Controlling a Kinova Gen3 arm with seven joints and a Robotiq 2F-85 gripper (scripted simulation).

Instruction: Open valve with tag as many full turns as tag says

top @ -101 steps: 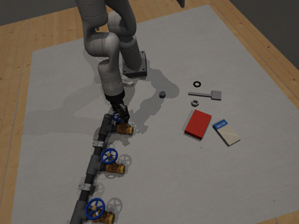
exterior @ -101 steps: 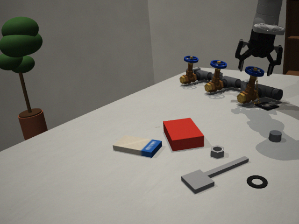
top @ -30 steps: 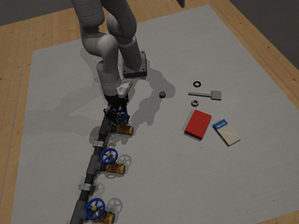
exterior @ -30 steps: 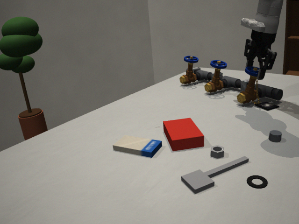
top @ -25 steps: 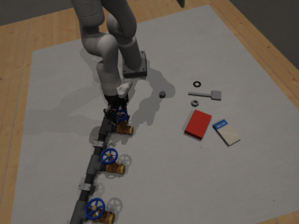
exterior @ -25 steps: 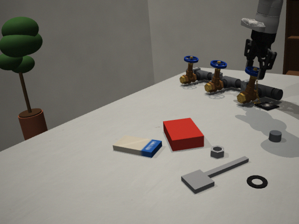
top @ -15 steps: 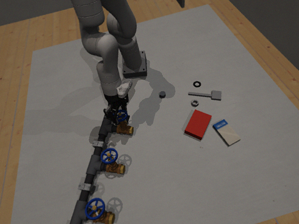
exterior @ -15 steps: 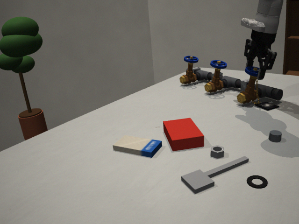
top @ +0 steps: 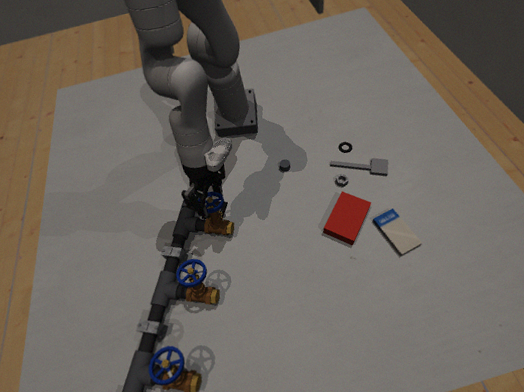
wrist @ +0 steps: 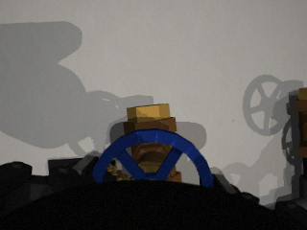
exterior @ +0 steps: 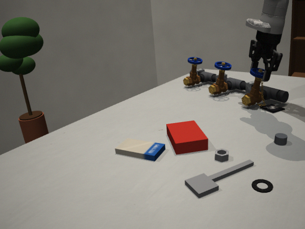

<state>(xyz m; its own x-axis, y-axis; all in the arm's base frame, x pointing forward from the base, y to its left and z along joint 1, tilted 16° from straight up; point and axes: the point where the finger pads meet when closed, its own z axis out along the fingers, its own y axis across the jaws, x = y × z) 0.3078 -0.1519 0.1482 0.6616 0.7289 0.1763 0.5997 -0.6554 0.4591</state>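
Observation:
Three brass valves with blue handwheels stand along a dark grey pipe (top: 159,306) (exterior: 278,93) on the mat. The valve nearest the arm's base has a handwheel (top: 212,203) (exterior: 257,72) (wrist: 153,158) with a gold chain (exterior: 263,93) running down to a black tag (exterior: 272,107) that lies flat by the pipe. My gripper (top: 205,198) (exterior: 259,70) points down over this handwheel. Its fingers straddle the rim, partly closed, and I see no firm grip. The middle valve (top: 191,275) (exterior: 222,65) and the far valve (top: 169,368) (exterior: 194,60) stand untouched. The tag's writing is not readable.
Right of the pipe lie a red block (top: 346,217) (exterior: 186,136), a wooden block with a blue end (top: 397,230) (exterior: 140,148), a hex nut (top: 343,178) (exterior: 221,155), a grey T-shaped tool (top: 359,166) (exterior: 216,178), a black washer (top: 344,143) (exterior: 262,185) and a grey cylinder (top: 284,164) (exterior: 280,138).

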